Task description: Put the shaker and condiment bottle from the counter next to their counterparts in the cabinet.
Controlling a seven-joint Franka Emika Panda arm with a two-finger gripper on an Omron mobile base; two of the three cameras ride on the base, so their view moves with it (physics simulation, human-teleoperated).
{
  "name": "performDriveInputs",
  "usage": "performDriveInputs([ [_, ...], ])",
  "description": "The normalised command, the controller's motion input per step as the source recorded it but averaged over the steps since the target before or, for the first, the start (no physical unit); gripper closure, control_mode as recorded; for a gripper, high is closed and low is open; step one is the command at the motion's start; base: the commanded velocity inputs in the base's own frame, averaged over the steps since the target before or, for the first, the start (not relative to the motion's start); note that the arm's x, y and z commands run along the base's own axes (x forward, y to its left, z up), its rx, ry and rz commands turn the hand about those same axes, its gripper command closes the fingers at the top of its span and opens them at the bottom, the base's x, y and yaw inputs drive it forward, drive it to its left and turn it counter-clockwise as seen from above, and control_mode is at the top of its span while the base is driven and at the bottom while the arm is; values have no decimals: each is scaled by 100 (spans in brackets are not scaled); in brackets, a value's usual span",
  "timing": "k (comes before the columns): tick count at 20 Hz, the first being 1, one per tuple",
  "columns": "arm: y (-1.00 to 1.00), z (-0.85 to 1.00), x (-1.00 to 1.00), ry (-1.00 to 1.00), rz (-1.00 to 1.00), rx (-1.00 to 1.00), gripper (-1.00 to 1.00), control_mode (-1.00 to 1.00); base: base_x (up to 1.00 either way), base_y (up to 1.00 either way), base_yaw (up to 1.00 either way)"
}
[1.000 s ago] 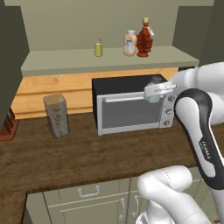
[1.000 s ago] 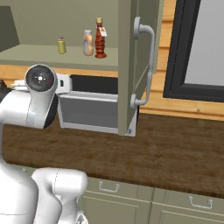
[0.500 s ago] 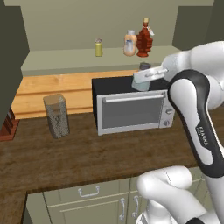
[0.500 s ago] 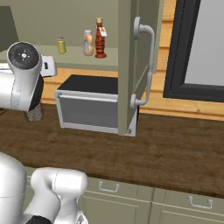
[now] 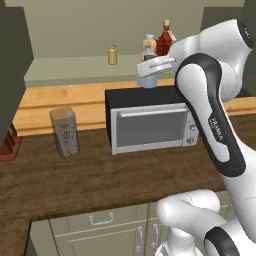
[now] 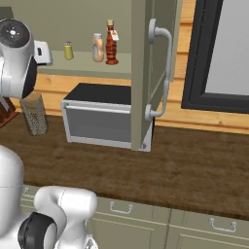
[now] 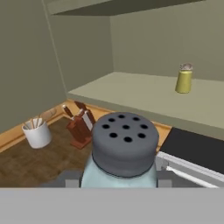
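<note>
My gripper [image 5: 150,73] is shut on the shaker [image 5: 147,82], a small pale blue one, and holds it just above the black oven's top, in front of the cabinet shelf [image 5: 70,72]. The hand view has its dark grey holed cap [image 7: 124,144] close up between my fingers. On the shelf stand the yellow-green shaker [image 5: 113,54] [image 7: 184,78], the orange and white bottle [image 5: 148,48] and, right beside that, the dark red condiment bottle [image 5: 165,39] [image 6: 112,44].
A black toaster oven [image 5: 150,122] and a tall speckled glass jar [image 5: 65,132] stand on the wood counter [image 5: 75,180]. The open cabinet door [image 6: 148,73] hangs right of the shelf. A knife block [image 7: 81,124] and a white utensil cup [image 7: 37,133] sit at the counter's left.
The arm has swung left and upward with the shaker, from beside the oven's right end to above its top near the shelf edge.
</note>
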Motion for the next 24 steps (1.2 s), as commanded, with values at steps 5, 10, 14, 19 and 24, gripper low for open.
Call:
performDriveInputs([
  [5, 28, -31, 36, 1, 6, -3, 100, -100, 0, 0, 0],
  [10, 1, -10, 48, 0, 1, -1, 100, -100, 0, 0, 0],
  [14, 10, 0, 59, 0, -9, -4, 100, -100, 0, 0, 0],
  [19, 38, 0, 40, -5, -26, -11, 100, -100, 0, 0, 0],
  [24, 18, 0, 72, -1, -9, -3, 100, -100, 0, 0, 0],
])
